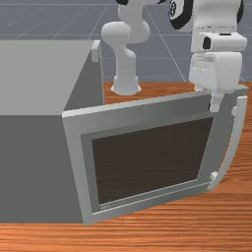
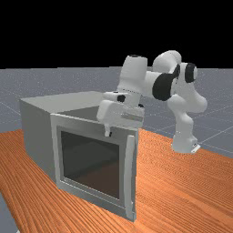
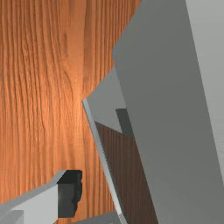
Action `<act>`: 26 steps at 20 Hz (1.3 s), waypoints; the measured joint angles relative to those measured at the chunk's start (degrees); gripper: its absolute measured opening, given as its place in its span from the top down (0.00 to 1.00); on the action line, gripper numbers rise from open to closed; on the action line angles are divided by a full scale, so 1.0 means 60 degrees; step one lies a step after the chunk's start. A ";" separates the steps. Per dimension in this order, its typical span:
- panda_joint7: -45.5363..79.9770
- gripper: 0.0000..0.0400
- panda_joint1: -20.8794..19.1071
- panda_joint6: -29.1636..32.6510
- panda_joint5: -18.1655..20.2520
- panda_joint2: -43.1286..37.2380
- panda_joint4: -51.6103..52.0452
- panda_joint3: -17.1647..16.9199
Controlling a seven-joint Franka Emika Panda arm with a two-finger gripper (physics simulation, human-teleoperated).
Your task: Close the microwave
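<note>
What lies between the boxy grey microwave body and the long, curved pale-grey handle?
In the front view, the grey-framed door with its dark rectangular window spans that stretch.

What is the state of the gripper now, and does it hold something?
Gripper: open, at the top edge of the door, holding nothing.

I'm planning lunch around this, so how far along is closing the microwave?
Done: the reach; the tool is at the door's top edge, toward the handle side. In hand: likely getting set to move the door. Left: apparently the swing shut, as it stands wide of the microwave.
</note>
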 joint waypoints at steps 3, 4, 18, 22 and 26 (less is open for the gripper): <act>-0.0050 0.00 -0.0025 -0.0308 0.0081 0.0062 0.0189 0.0040; -0.0058 0.00 -0.0029 -0.0397 0.0100 0.0043 0.0185 0.0050; -0.0085 0.00 -0.0326 -0.0317 0.0427 -0.3096 -0.4207 0.0240; 0.0572 0.00 -0.0393 0.1090 -0.0033 -0.5738 -0.7835 0.0288; 0.0623 0.01 -0.0435 0.1139 -0.0862 -0.7061 -0.9307 0.0306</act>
